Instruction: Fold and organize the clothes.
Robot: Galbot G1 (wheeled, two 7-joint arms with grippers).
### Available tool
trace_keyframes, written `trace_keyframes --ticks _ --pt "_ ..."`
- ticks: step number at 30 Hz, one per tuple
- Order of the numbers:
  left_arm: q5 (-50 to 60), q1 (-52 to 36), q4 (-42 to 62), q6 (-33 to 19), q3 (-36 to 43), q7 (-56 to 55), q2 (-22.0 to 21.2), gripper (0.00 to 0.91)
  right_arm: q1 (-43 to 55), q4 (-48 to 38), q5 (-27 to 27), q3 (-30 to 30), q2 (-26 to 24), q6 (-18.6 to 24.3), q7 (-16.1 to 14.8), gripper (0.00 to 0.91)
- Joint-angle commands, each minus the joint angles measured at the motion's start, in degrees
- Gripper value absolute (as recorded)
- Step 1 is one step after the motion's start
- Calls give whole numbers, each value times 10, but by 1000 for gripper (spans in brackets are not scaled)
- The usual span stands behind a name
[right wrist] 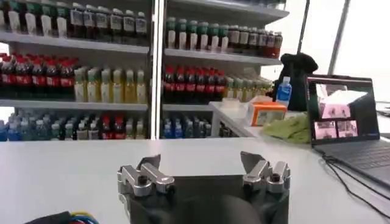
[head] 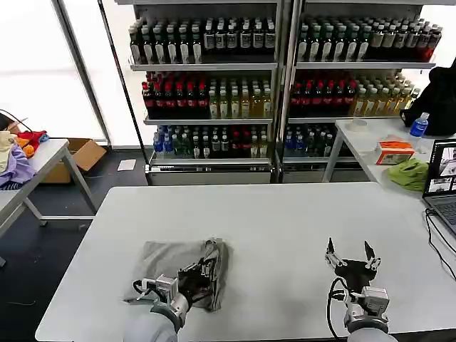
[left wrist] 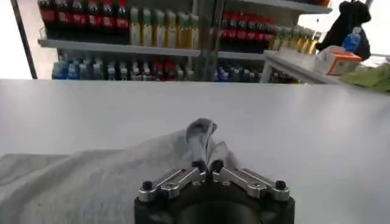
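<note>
Left gripper (head: 207, 265): pinching a raised fold of the grey shirt (head: 165, 261), fingers (left wrist: 199, 165) closing together on the cloth.
Left arm: reaching forward over the shirt's near edge.
Right gripper (head: 350, 251): hovering well to the right of the shirt, fingers (right wrist: 148, 163) spreading wide, gripping nothing.

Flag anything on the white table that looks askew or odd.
The grey shirt lies crumpled, not flat; the left gripper pinches a fold of it into a peak. The right gripper hovers open, apart from it.
</note>
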Motion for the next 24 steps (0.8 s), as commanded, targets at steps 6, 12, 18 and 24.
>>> trace_keyframes --ticks 6,12,18,24 --pt "-223 29 -59 1 17 -4 -27 907 7 -5 -1 -8 -2 1 2 907" --pt "-263 46 -109 0 6 -17 -37 907 19 -12 0 -22 -15 3 4 907" --pt "-192 49 -113 -13 -76 -39 11 907 36 -15 6 -46 -35 4 0 907" --pt "-131 75 -99 -30 -178 -30 60 907 56 -22 12 -73 -41 2 -1 907"
